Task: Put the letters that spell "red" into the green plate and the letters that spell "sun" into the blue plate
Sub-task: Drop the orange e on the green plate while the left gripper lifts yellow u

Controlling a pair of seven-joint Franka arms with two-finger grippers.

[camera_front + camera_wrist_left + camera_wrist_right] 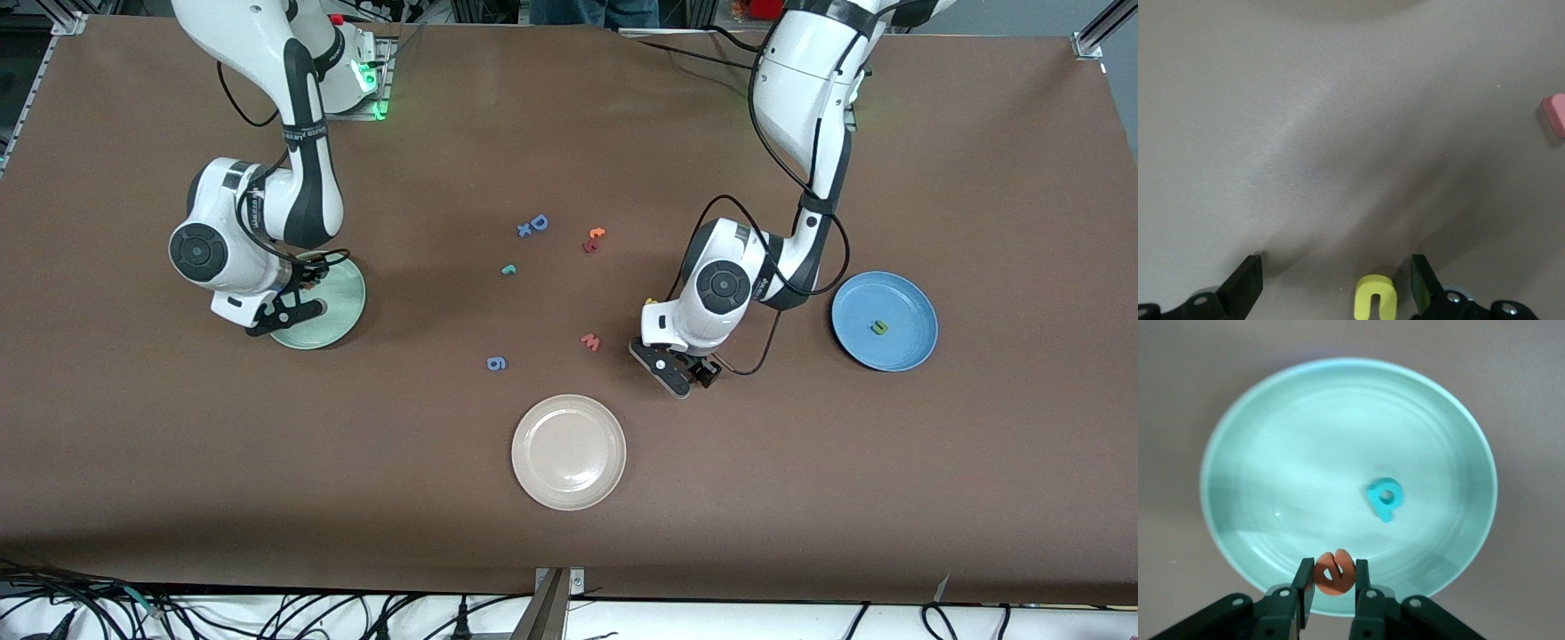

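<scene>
My right gripper point(1333, 587) pinches the orange e point(1334, 573) over the green plate's point(1258, 453) rim; my left gripper point(1337, 283) straddles the yellow u point(1374, 296), spread wide.

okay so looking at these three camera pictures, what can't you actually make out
- Yellow foam letter between the open left gripper fingers: cut off by the left wrist view's edge; the arm hides it in front.
- Pink foam piece: cropped at that view's edge.
- Small olive letter in the blue plate: too small to read.
- Teal letter in the green plate, orange letter in the right gripper: arm-hidden in front.
</scene>
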